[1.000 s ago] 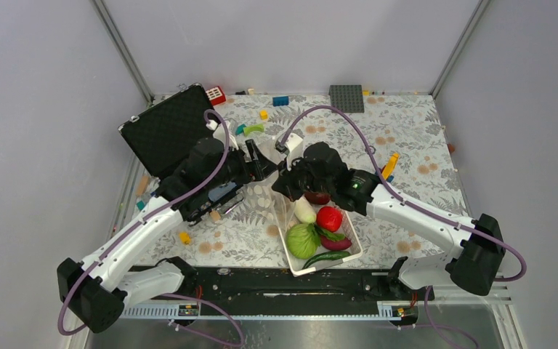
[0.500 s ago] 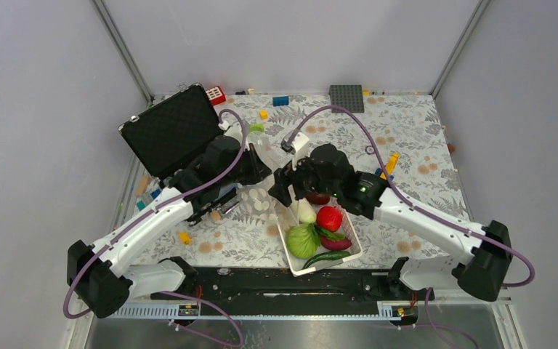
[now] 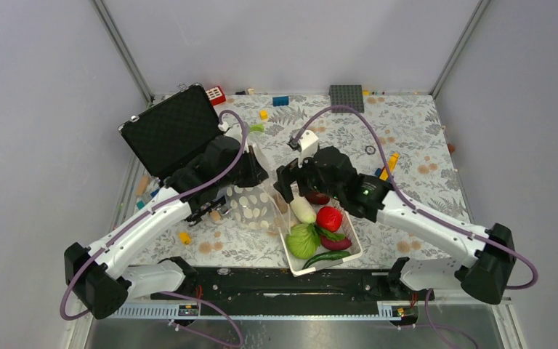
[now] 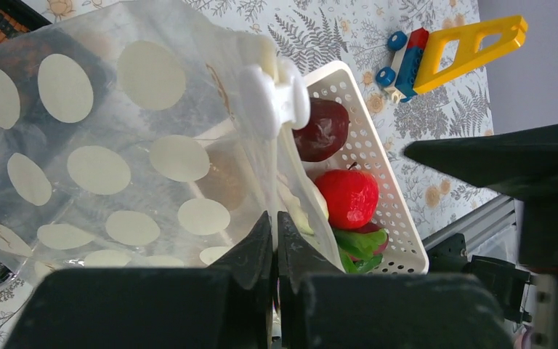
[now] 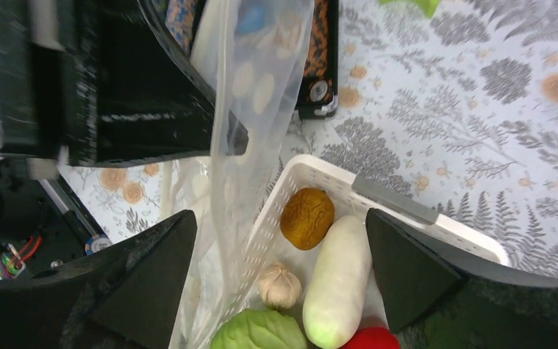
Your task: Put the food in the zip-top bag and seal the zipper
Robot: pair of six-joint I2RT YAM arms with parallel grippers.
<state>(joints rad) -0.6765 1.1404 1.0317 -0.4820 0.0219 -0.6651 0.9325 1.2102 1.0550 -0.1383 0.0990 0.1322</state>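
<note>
Zip-top bag (image 3: 253,207), clear plastic w/ cream oval spots, hangs lifted off the table, one edge pinched tight in the left gripper (image 4: 275,236), its film draped against the left rim of the white basket (image 4: 369,145). Zipper's white slider tab (image 4: 272,98) sits on the bag's upper edge; mouth open or closed, can't tell. Food lies in the basket: green cabbage (image 3: 302,240) and long green pepper (image 3: 325,257) at the near end, red tomato (image 3: 328,218) mid, purple sweet potato (image 3: 338,244) just beside it, white radish (image 3: 304,210) along the left wall, dark-red bulb (image 3: 318,197) and brown oval (image 5: 306,217) at the far end.
</note>
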